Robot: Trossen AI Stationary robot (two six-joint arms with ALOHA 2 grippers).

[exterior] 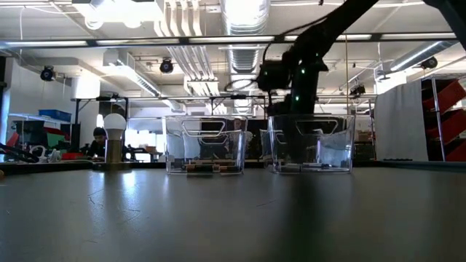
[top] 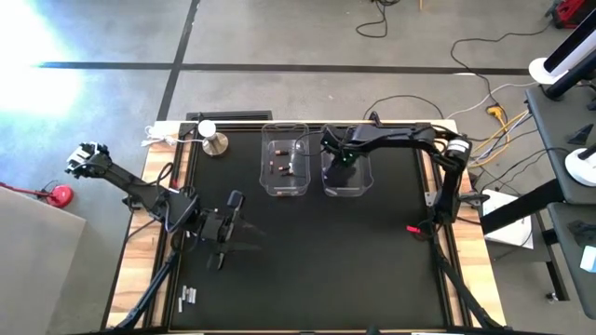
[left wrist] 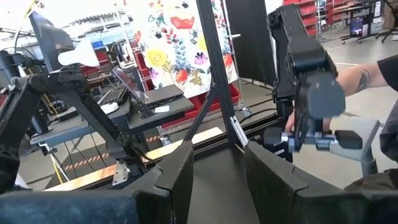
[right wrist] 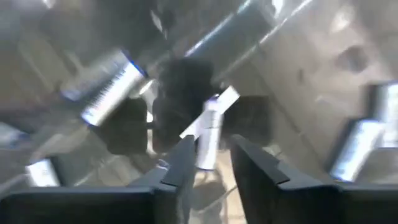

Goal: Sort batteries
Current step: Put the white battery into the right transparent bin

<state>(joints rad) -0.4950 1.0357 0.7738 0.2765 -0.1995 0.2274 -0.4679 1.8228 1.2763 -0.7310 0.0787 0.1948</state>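
My right gripper (top: 345,156) hangs over the right bin (top: 346,177), down at its mouth. In the right wrist view a silver cell (right wrist: 208,138) stands between my fingers (right wrist: 180,165), which are only narrowly parted; whether they pinch it or it is already loose I cannot tell. More silver cells lie on the bin floor around it, one large and near (right wrist: 106,87), another off to the side (right wrist: 357,146).

My left gripper (top: 220,244) waits over the bare mat near the left front of the table, fingers spread, nothing between them in its wrist view.

Left bin (top: 284,163): a few dark cells (top: 287,167) on its floor; the low view shows them along the bottom wall (exterior: 204,167). A few silver cells (top: 188,296) lie unsorted on the mat at the front left corner. A white bulb-shaped lamp on a metal base stands at the back left, not part of the sort.

Judgement: drop-off step, silver into the right bin; sorting well along, with the front-left cluster left to do.

Risks:
- If the cell clings to one finger as I open, it may ride up on the lift and fall outside the bin.
- Fingers sit close to the bin wall; lifting at an angle could catch the rim and shift or tip the light bin.
- A cell released from height may bounce on those below.
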